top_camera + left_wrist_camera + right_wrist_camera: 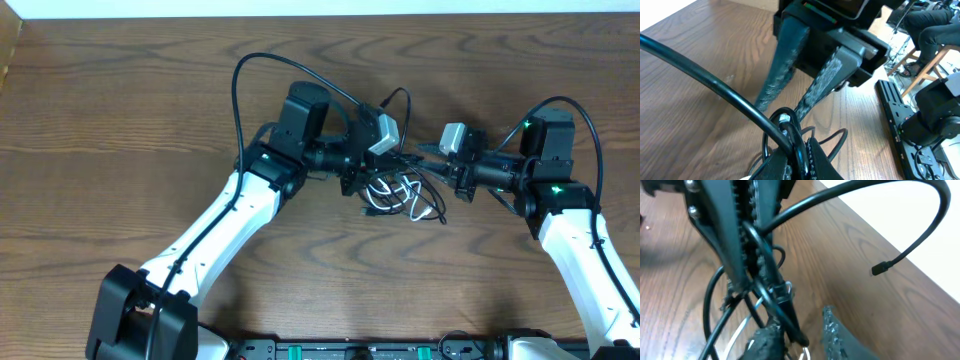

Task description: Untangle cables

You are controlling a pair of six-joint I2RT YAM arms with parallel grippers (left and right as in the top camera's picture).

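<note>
The left gripper (799, 157) is fully closed. Its two dark fingers pinch a black cable (715, 85) at the 6 o'clock edge of its own wrist view. The right gripper (797, 327) faces it tip to tip. Its jaws stand a little apart, with black strands running between them, and I cannot tell whether the pads press on any strand. From the left wrist camera, the right gripper's textured fingers (825, 82) reach down from 12 o'clock toward the pinched cable.

The held cable arches away from the left gripper and ends in a free plug end (879, 269), which hangs in the air at 3 o'clock in the right wrist view.

Seen from overhead, the two grippers meet just right of centre. A small tangle of cables (395, 192) hangs above the wooden table (120, 120) at 6 o'clock from that meeting point. A white cable (430, 210) loops through the black ones. The left arm comes in from 7 o'clock and the right arm from 4 o'clock.
</note>
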